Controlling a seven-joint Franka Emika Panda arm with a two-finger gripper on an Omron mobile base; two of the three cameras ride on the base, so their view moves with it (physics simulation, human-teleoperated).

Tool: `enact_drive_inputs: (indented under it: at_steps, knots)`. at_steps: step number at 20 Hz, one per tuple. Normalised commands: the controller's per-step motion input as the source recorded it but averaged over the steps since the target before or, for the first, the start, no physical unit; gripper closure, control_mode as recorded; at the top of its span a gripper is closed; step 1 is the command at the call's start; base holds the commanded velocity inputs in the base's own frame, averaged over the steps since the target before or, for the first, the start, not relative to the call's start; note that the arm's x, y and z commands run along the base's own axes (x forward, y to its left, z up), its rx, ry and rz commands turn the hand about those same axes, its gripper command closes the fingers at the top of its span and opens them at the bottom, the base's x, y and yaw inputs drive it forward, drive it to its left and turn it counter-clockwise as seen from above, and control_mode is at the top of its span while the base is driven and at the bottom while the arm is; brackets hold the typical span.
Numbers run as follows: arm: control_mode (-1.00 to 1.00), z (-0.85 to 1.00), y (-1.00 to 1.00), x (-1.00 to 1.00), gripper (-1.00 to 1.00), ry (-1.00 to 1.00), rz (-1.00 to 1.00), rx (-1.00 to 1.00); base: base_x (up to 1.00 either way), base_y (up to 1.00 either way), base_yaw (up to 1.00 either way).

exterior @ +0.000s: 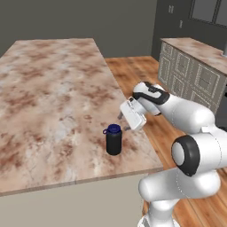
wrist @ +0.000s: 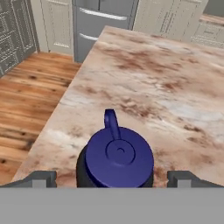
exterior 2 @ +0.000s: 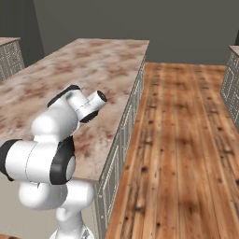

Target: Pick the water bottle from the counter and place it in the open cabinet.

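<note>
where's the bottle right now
The bottle stands upright on the counter near its front right corner in the left base view, beside the end effector; in the hand view it sits between the open fingertips.

floor: wood planks (exterior 2: 186, 140) | wall: dark grey (exterior 2: 140, 18) | side cabinets: grey panelled (exterior: 188, 73)

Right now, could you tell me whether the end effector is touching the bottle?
Apart. In the hand view the fingertips stand on either side of the bottle, with bare counter showing between each tip and the cap.
</note>
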Motion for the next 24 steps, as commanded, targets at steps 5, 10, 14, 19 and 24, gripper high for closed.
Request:
enact_drive_inputs:
  at_steps: [5,10,14,19,24]
  knots:
    - [-1.0,-0.12,0.09,0.12,-1.0,0.0,0.0,0.02,0.0,0.0,0.0]
    - [-1.0,-0.12,0.09,0.09,-1.0,0.0,0.0,0.04,0.0,0.0,0.0]
    - [-1.0,-0.11,0.08,0.07,-1.0,0.03,0.0,0.06,0.0,0.0,0.0]
    - [-1.0,-0.08,0.09,0.09,-1.0,0.06,0.0,0.04,0.0,0.0,0.0]
    - [-1.0,-0.07,0.11,0.11,-1.0,0.14,0.0,0.02,0.0,0.0,0.0]
